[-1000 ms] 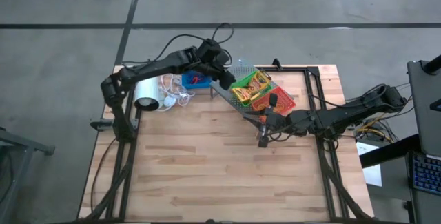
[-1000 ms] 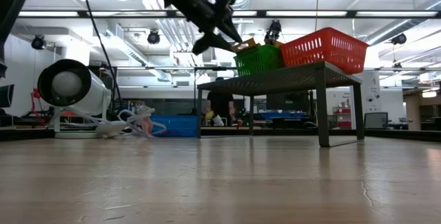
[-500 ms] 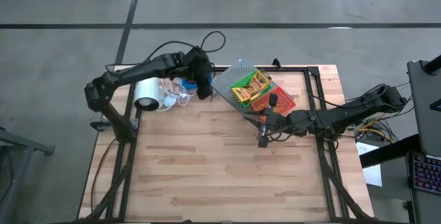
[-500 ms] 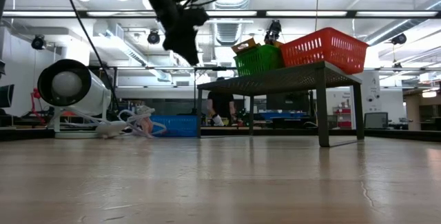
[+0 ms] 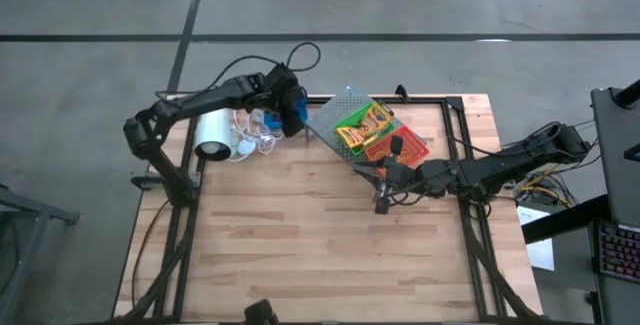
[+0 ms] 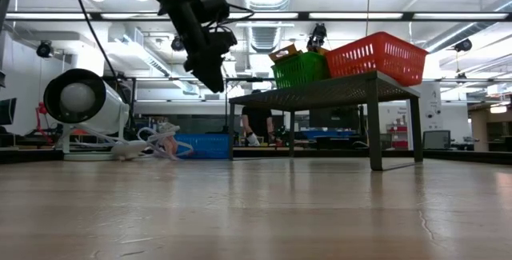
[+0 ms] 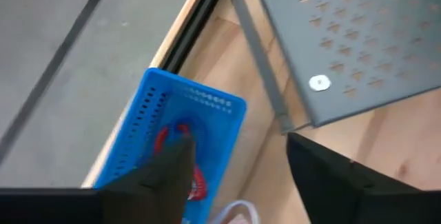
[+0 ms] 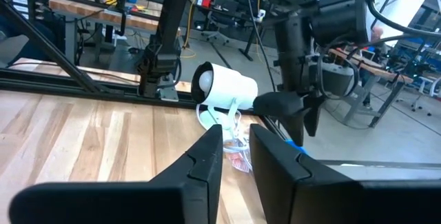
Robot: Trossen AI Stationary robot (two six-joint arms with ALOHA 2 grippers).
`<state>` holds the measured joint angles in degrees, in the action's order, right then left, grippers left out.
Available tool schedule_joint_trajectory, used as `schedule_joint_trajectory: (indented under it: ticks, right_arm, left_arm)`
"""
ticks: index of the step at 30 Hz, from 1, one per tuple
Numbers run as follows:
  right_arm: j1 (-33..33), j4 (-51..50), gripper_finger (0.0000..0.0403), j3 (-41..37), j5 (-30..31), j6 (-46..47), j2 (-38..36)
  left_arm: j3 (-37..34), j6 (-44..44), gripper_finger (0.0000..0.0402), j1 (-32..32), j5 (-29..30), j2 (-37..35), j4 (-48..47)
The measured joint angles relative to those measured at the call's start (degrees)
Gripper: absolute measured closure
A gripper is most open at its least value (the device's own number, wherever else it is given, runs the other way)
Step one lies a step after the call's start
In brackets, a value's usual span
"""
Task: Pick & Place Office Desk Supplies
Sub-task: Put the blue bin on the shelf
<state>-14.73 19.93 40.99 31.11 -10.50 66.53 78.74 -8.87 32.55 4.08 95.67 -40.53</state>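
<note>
Left gripper (image 7: 238, 172) at upper centre-left, fingers spread wide and empty above blue bin (image 7: 176, 141) holding red ring bands (image 7: 172, 138), right gripper (image 5: 384, 191) at centre, fingers narrow, gripping nothing, crayon boxes (image 5: 366, 123) in bins on grey rack (image 5: 335, 115).

We see a bench (image 5: 300, 235) of pale, smooth wood planks, a matt grey perforated metal rack (image 7: 358, 38), a blue bin (image 7: 186, 131) in slotted plastic, and green (image 6: 300, 70) and red-orange (image 6: 376, 56) bins in plastic mesh.
</note>
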Motion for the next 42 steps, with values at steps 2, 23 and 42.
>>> schedule_joint_trajectory:
  ticks: [2, 23, 42]
  right_arm:
    - [0.01, 0.0, 0.0335, 0.0, 0.0, 0.0, 0.0]
    - [0.01, 0.01, 0.0328, 0.0, 0.0, 0.0, 0.01]
    - [0.0, -0.01, 0.0323, 0.0, 0.0, -0.01, 0.01]
  left_arm:
    - [-0.09, -2.5, 0.0148, 0.59, 0.02, 0.11, 0.02]
    - [-0.33, -8.01, 0.0117, 2.96, -1.73, 9.13, -1.57]
    - [-1.19, -9.18, 0.0126, 4.33, -1.75, 10.6, -0.07]
